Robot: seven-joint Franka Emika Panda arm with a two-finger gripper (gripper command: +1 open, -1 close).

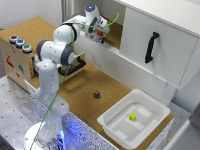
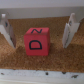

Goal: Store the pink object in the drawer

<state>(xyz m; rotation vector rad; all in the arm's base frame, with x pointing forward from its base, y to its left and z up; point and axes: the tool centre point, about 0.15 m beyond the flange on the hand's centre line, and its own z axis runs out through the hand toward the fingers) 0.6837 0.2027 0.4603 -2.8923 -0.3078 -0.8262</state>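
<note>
The claw (image 2: 41, 30) stands open, its fingers (image 2: 7, 31) either side of the pink block (image 2: 37, 42). The block rests on the cork floor inside the white cabinet, touching neither finger.

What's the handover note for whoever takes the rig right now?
Gripper: open, fingers either side of the pink object, not closed on it.
Pink object: on the cork surface inside the white cabinet.
Drawer: pulled out of the wooden box, partly hidden by the arm.
Done: drawer open, gripper lined up.
Left: grasp, carry to drawer, release.
</note>
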